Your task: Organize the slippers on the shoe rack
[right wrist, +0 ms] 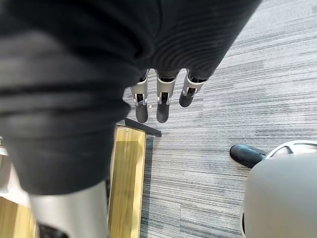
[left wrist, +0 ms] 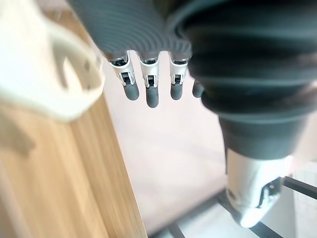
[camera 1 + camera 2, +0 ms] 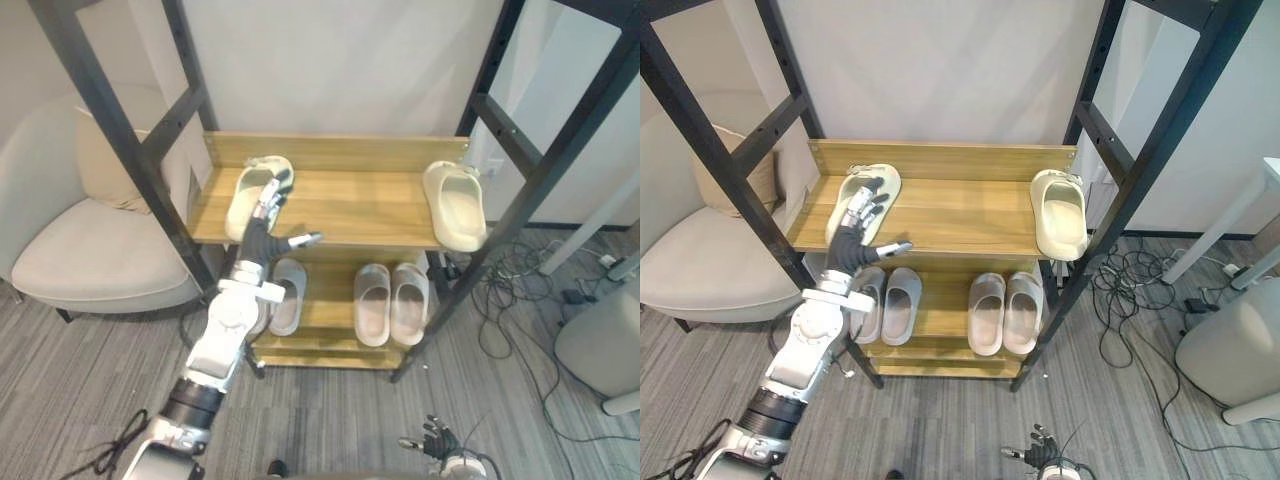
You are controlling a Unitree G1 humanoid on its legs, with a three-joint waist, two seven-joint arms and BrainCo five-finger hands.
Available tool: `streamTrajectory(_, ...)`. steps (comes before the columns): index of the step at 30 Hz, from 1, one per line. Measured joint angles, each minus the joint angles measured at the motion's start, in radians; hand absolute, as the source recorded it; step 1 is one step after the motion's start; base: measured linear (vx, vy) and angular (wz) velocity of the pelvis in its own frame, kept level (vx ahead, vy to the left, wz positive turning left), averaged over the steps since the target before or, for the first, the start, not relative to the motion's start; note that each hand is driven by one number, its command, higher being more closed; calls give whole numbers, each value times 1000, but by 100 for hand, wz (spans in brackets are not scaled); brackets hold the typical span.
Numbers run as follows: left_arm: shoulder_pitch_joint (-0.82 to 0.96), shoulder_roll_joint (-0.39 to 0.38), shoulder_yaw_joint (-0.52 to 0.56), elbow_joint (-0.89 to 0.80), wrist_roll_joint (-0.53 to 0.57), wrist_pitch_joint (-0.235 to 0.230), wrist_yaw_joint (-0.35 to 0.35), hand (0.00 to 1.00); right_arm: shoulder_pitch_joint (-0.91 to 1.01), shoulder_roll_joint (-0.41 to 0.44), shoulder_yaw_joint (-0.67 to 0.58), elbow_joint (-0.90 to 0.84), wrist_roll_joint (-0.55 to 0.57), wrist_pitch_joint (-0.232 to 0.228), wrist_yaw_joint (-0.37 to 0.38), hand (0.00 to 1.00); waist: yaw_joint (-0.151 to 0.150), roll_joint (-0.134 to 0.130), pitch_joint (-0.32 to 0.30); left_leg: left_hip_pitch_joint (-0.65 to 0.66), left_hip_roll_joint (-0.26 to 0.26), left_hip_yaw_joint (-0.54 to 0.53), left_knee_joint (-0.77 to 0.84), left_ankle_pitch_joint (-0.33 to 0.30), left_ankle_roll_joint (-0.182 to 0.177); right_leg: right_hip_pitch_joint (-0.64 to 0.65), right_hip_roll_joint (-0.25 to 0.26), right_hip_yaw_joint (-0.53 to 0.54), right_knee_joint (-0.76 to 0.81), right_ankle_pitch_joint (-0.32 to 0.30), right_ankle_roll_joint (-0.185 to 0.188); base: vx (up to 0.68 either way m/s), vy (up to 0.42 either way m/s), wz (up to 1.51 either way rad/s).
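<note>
- Slippers sit on both shelves of the shoe rack (image 3: 520, 160), a black metal frame with two wooden shelves.
- On the upper shelf (image 3: 350, 205) we see one cream slipper (image 3: 243, 205) at the left end, toe toward the back wall.
- A second cream slipper (image 3: 455, 205) lies at the far right end of the same shelf, well apart from the first, its heel over the front edge.
- On the lower shelf (image 3: 325, 325) a grey pair (image 3: 390, 303) lies side by side at the right.
- Another grey pair (image 3: 885, 305) lies at the left, partly behind the left arm.
- Our left hand (image 3: 262, 232) reaches over the upper shelf's front edge, its fingers (image 2: 146, 91) straight and laid over the left cream slipper, thumb spread to the side.
- It grips nothing, and we cannot tell whether the fingers touch the slipper.
- Our right hand (image 3: 432, 437) hangs low over the grey carpeted floor (image 3: 330, 420) in front of the rack, fingers relaxed and holding nothing.
- A beige armchair (image 3: 90, 260) with a cushion (image 3: 100, 165) stands just left of the rack.
</note>
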State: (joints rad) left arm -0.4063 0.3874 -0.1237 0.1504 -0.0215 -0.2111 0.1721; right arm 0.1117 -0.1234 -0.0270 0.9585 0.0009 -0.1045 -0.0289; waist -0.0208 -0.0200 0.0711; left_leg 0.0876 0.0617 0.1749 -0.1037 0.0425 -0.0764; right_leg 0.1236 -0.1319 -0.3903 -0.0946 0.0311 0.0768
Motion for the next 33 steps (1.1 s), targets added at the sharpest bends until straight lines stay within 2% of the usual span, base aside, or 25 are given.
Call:
streamTrajectory(7, -98, 117, 57, 120, 22, 23, 5, 0, 5, -5, -9, -1, -1, 0, 15, 0, -7, -6, 5, -23, 0, 34, 1, -9, 1, -46, 1, 39, 6, 11, 4, 15, 8, -15)
streamTrajectory(15, -235, 228, 95, 279, 40, 50, 24, 0, -1, -8, -10, -5, -1, 0, 27, 0, -4, -18, 24, -56, 3, 79, 1, -10, 2, -107, 4, 94, 7, 32, -9, -9, 2, -22)
streamTrajectory(28, -376, 312, 99, 409, 58, 71, 41, 0, -19, -7, -11, -8, 1, 0, 28, 0, -2, -16, 69, -117, 1, 113, 1, -11, 6, -198, 6, 145, 11, 48, -10, -42, 0, -11)
streamTrajectory(33, -402, 315, 99, 436, 83, 91, 39, 0, -34, -7, -11, -8, 3, -1, 29, 0, -3, -17, 81, -123, 0, 110, 2, -11, 6, -204, 6, 144, 14, 50, -10, 0, 0, 0)
